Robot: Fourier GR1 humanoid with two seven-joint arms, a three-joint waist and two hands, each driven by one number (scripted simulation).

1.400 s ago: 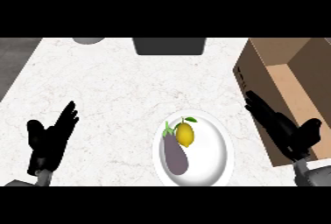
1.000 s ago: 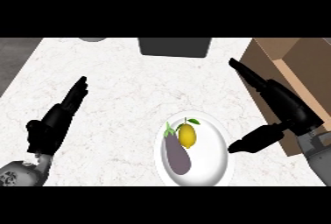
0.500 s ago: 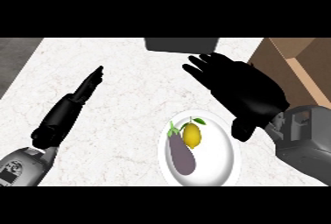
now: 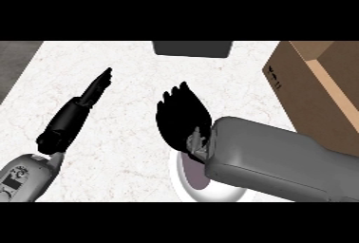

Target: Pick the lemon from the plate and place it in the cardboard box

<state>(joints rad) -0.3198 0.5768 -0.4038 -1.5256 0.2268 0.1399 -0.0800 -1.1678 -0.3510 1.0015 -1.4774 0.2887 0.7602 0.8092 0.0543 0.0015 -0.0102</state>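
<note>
My right hand [image 4: 184, 118] hangs over the far side of the white plate [image 4: 184, 186], fingers straight and pointing away from me. It and its grey forearm [image 4: 280, 159] cover most of the plate, and the lemon is hidden beneath them. Only a slice of the purple eggplant [image 4: 195, 179] shows at the forearm's edge. The cardboard box [image 4: 319, 90] stands open at the right edge of the counter. My left hand [image 4: 73, 116] rests open at the left, fingers straight and pointing away.
A dark container [image 4: 192, 48] sits at the far edge of the white marble counter [image 4: 133, 71], in the middle. The counter's left edge drops off beside a grey floor strip [image 4: 14, 61].
My right hand has swung left from beside the box to above the plate, now hiding the lemon. The view has shifted, and the left hand has stretched further forward.
</note>
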